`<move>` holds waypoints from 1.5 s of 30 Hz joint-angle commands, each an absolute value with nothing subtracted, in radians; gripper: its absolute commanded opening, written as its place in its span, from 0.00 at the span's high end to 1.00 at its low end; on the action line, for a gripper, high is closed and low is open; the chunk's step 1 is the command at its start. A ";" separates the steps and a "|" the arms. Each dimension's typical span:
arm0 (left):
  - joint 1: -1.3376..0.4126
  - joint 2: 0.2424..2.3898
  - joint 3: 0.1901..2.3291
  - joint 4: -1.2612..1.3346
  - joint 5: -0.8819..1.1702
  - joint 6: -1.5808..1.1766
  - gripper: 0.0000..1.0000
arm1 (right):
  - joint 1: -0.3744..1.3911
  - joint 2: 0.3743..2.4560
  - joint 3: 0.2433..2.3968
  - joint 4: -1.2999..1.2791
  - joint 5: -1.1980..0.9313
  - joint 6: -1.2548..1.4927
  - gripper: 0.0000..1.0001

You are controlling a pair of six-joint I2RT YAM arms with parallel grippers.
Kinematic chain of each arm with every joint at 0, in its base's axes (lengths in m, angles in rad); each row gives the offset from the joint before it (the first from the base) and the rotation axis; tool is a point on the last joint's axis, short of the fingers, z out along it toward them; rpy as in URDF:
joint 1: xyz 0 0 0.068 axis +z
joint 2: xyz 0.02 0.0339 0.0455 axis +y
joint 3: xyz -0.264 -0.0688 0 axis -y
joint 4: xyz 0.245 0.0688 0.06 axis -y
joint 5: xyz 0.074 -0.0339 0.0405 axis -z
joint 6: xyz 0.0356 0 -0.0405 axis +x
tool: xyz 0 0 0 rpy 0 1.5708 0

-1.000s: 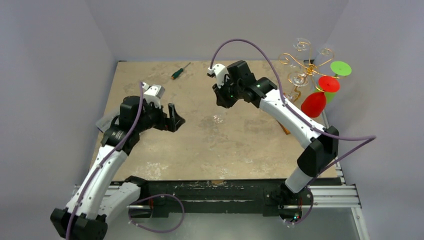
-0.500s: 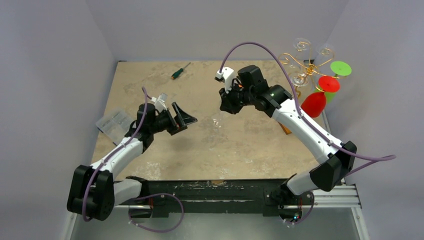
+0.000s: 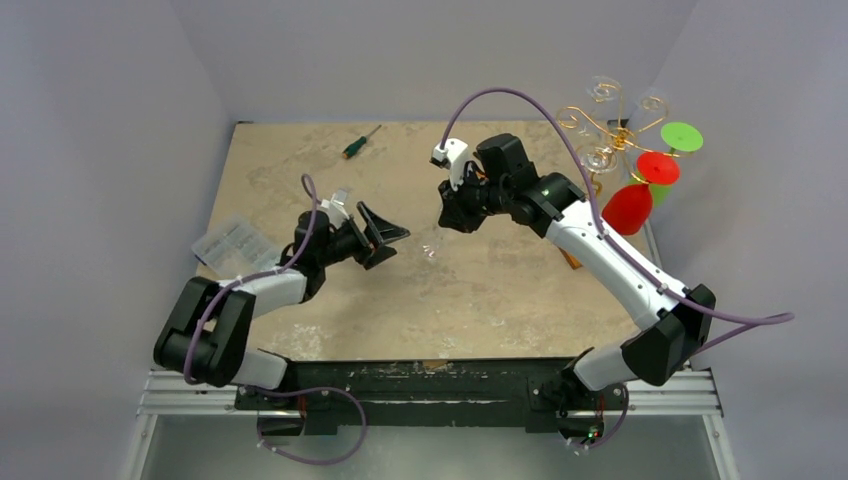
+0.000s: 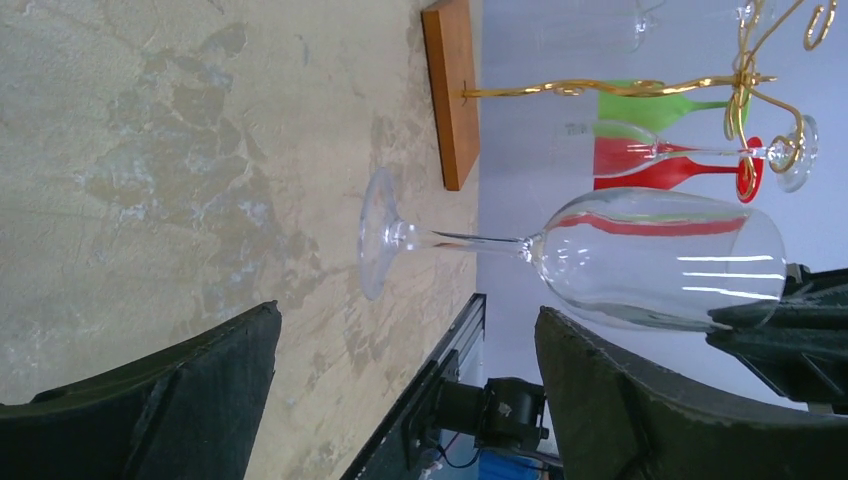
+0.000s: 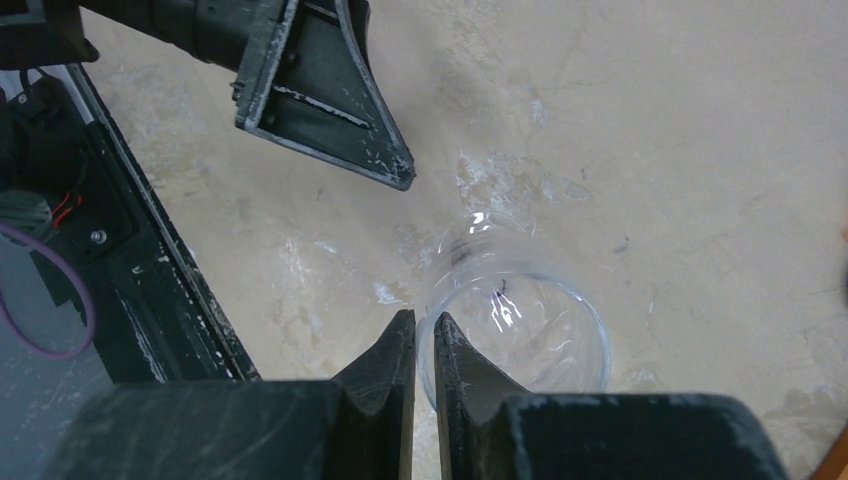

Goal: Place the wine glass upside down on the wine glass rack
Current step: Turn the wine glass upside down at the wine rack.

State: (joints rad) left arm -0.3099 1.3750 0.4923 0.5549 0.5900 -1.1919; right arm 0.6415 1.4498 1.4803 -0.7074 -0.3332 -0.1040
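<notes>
Since a second ago the left arm has folded low and reached in, bringing the left gripper (image 3: 393, 243) just left of the glass (image 4: 660, 258), its jaws spread wide with nothing between them. Far left of the glass lies a clear plastic box (image 3: 228, 243); behind and to the left of the glass is a screwdriver (image 3: 360, 143). The glass is upright over the table (image 3: 480, 290), though I can't tell whether its foot touches. The right gripper (image 5: 424, 330) comes at the glass from above, fingers nearly together, pinching its rim. Well right of the glass stands the rack (image 4: 457, 95), hung with clear, red and green glasses.
</notes>
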 commanded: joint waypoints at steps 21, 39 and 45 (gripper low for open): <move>-0.412 1.847 0.511 1.288 0.556 -1.572 0.50 | 0.642 1.419 1.501 -0.636 -0.411 -0.075 0.94; -0.430 1.835 0.467 1.387 0.613 -1.626 0.79 | 0.643 1.435 1.496 -0.635 -0.389 -0.088 0.94; -0.428 1.819 0.456 1.403 0.619 -1.631 1.00 | 0.643 1.433 1.490 -0.646 -0.390 -0.105 0.92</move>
